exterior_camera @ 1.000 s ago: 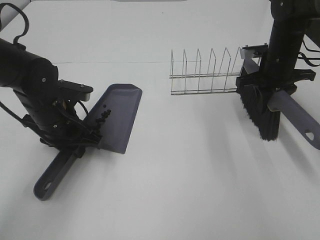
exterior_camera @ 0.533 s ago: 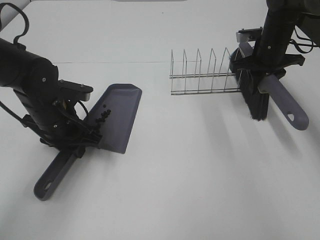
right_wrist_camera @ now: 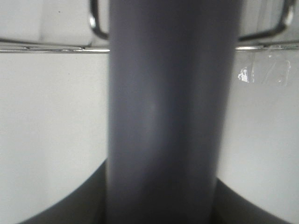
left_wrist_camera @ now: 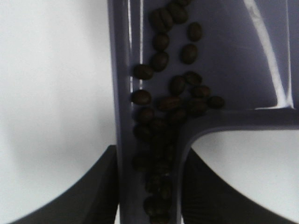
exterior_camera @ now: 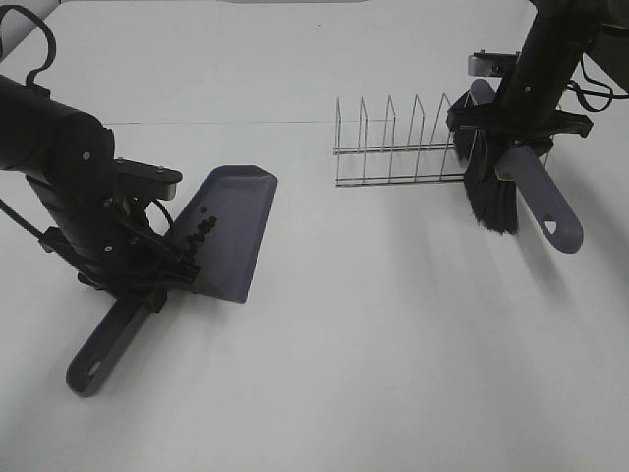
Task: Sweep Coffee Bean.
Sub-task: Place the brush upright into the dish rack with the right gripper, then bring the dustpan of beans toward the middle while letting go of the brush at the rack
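The grey-purple dustpan [exterior_camera: 232, 229] lies tilted at the left, its handle [exterior_camera: 98, 349] pointing toward the front. My left gripper [exterior_camera: 147, 280] is shut on the dustpan's neck. Several dark coffee beans [exterior_camera: 201, 231] lie in the pan near the handle; the left wrist view shows them [left_wrist_camera: 163, 100] gathered along the pan's wall and down the handle channel. My right gripper [exterior_camera: 511, 147] is shut on the grey brush handle [exterior_camera: 541, 197], holding the black-bristled brush [exterior_camera: 488, 192] above the table by the rack's right end. The handle [right_wrist_camera: 163, 116] fills the right wrist view.
A wire dish rack [exterior_camera: 398, 143] stands at the back centre-right, right beside the brush bristles; its wires [right_wrist_camera: 46, 46] show behind the handle in the right wrist view. The white table [exterior_camera: 373, 344] spreads to the front.
My right gripper has carried the brush back and left toward the rack's right end, with the handle swinging. The left arm and dustpan have not moved.
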